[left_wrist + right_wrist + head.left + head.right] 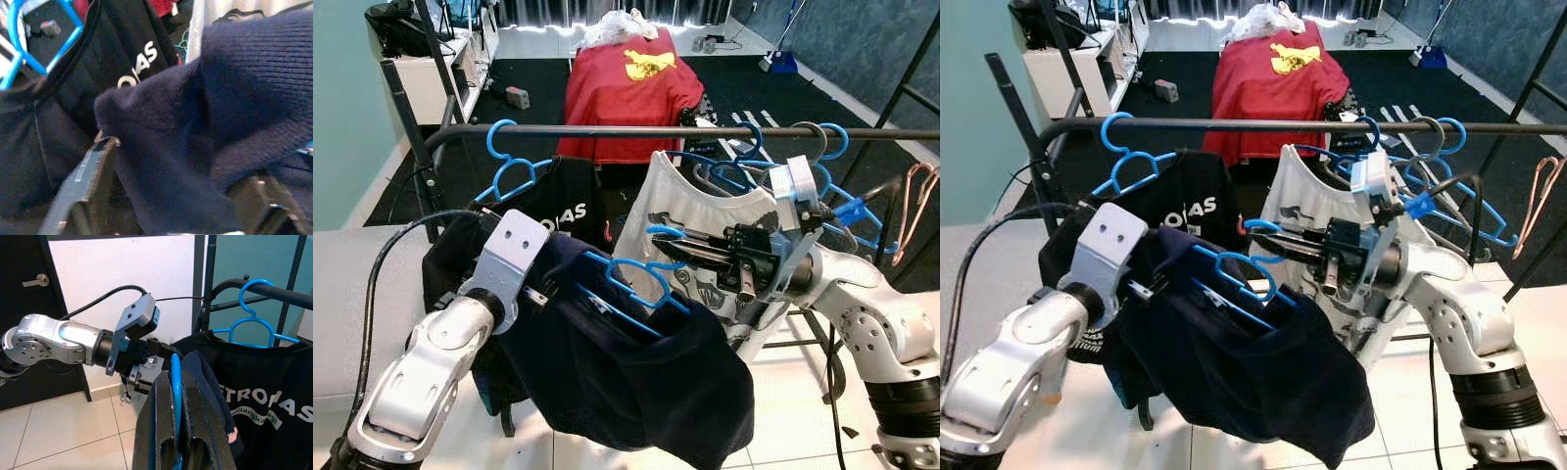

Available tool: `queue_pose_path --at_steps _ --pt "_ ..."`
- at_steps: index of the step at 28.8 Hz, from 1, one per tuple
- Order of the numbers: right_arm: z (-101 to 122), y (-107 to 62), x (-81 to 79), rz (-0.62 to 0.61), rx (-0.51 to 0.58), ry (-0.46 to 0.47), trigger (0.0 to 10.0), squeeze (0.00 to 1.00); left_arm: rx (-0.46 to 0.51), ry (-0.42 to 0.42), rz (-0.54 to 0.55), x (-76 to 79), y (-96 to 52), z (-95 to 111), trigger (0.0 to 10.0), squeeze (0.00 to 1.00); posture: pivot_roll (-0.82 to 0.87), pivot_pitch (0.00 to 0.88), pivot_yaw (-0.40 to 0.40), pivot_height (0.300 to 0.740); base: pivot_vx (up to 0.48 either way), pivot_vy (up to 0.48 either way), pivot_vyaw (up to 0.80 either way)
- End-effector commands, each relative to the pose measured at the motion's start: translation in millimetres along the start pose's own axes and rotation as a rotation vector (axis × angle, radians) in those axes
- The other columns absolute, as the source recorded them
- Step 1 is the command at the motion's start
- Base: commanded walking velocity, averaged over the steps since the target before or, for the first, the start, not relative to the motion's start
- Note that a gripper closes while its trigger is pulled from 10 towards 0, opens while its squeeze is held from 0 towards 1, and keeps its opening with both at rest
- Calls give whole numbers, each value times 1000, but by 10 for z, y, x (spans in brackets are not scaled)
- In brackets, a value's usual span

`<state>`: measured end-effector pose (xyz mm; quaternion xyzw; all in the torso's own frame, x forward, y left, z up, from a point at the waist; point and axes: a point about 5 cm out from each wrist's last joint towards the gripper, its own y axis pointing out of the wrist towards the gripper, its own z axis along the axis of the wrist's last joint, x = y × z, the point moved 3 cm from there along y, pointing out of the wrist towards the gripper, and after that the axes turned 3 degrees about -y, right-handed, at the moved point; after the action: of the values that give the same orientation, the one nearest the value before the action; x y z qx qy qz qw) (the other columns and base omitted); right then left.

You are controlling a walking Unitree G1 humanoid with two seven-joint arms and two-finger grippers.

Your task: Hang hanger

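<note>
In front of the black metal rail (636,130), a blue plastic hanger (625,278) carrying a dark navy knitted garment (636,377) is held up between the two arms, below rail height and not yet hooked on. The hanger's hook end at 3 o'clock is clamped between the narrow jaws of the right gripper (658,245); in the right wrist view the blue plastic is seen pinched edge-on between the black fingers (195,431). At 9 o'clock the garment's shoulder is bunched in the left gripper (540,291), whose jaws are open wide around a thick fold of knit.

The hanger is judged light and stiff but thin, so it may twist in a pinch; the hook's neck is the best place for a hold, since the curve must stay free to pass over the rail. The knit is soft, limp and fairly heavy for the hanger, and most of it sags at 6 o'clock, so it could slide off an arm of the hanger if tilted.

Beyond, at 12 o'clock, a black printed T-shirt (563,201) and a white printed shirt (690,211) hang from the rail on other blue hangers (509,166), with empty ones crowded at 2 o'clock. A red cloth (626,93) is draped farther back.
</note>
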<state>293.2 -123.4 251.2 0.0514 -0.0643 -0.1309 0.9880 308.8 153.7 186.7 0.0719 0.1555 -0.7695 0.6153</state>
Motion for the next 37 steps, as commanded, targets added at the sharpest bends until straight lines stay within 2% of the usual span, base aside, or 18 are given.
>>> queue_pose_path --at_steps 1,2,3,9,12,14,15,17,19,20,22,24,28,29,32,33,34,37 --pt "165 27 -35 28 56 -44 0 0 -37 -26 27 -20 26 -105 1176 0 -44 55 -21 740 0 0 0" --pt "164 29 -38 29 57 -42 0 0 -31 -79 38 -7 45 -102 0 0 -44 56 -19 740 0 0 0" --pt "164 31 -39 29 58 -41 0 0 -27 -112 45 4 55 -96 0 0 -44 56 -18 740 0 0 0" --pt "161 31 -43 28 60 -36 0 0 -19 -141 72 -3 70 -70 0 0 -46 61 -17 740 0 0 0" --pt "113 0 -51 18 37 -18 0 0 19 -188 114 -93 71 38 0 0 -46 65 -17 740 0 0 0" --pt "-55 -61 -56 16 -80 -9 0 0 80 -206 84 -125 69 215 0 0 -50 69 -20 740 0 0 0" --pt "-55 -61 -56 16 -80 -9 0 0 80 -206 84 -125 69 215 0 0 -50 69 -20 740 0 0 0" --pt "-265 -144 -117 46 -205 28 0 0 154 -197 36 -179 71 472 0 0 -49 70 -23 740 0 0 0" --pt "-386 -204 -174 73 -266 60 0 0 206 -189 19 -256 75 684 0 0 -46 71 -27 740 0 0 0" --pt "-386 -204 -174 73 -266 60 0 0 206 -189 19 -256 75 684 0 0 -46 71 -27 740 0 0 0" --pt "-425 -243 -221 89 -282 87 0 0 245 -155 34 -385 93 878 0 0 -42 73 -29 740 0 0 0" --pt "-419 -251 -230 89 -280 92 0 0 254 -135 48 -443 103 937 0 0 -42 73 -28 740 0 0 0" --pt "-402 -258 -239 89 -274 95 0 0 260 -120 63 -500 118 977 0 0 -43 74 -26 740 0 0 0" --pt "-362 -254 -268 91 -254 99 0 0 250 -88 98 -576 159 957 0 0 -45 75 -24 740 0 0 0" --pt "-322 -249 -320 103 -235 108 0 0 234 -54 137 -647 206 929 0 0 -46 75 -24 740 0 0 0" --pt "-290 -240 -383 121 -221 120 0 0 222 -18 168 -697 248 903 0 0 -48 76 -23 740 0 0 0" --pt "-222 -226 -466 155 -193 141 0 0 190 31 172 -689 316 832 0 0 -43 76 -20 740 0 0 0" --pt "-146 -222 -539 193 -172 165 0 0 155 62 164 -652 381 735 0 0 -44 76 -17 740 0 0 0"
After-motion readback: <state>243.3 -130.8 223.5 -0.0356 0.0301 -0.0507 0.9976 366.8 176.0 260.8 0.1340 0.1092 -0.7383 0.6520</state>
